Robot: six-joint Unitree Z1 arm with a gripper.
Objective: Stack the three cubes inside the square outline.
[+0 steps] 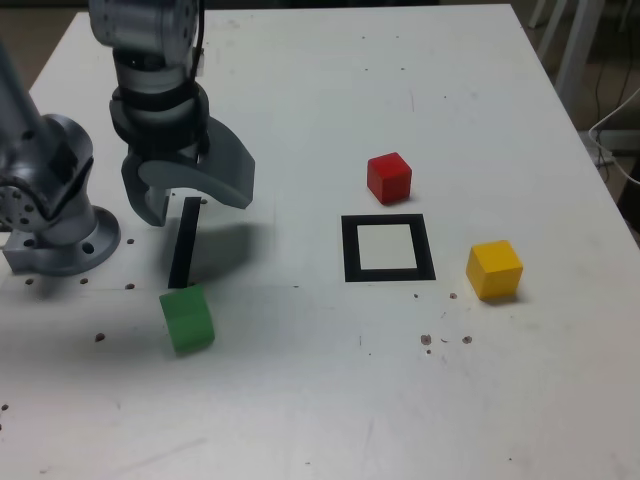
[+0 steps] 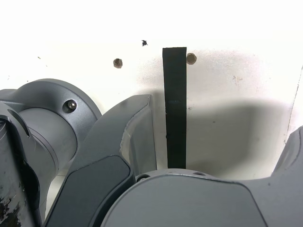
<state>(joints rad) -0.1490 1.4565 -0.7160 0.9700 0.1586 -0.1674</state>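
Gripper [image 1: 190, 205] hovering over black strip [image 1: 183, 243], jaws wide and empty.
Green cube [image 1: 187, 319] just beside the strip's end; red cube [image 1: 389, 178] and yellow cube [image 1: 494, 269] flanking square outline [image 1: 388, 248].

Lab bench [image 1: 300, 100] (drilled mounting holes)

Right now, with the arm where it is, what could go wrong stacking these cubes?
1. The open gripper hangs over the black strip, not the green cube just past its end; closing here would likely grab nothing.
2. The red cube sits close to the square outline, so a placing move there could knock it.
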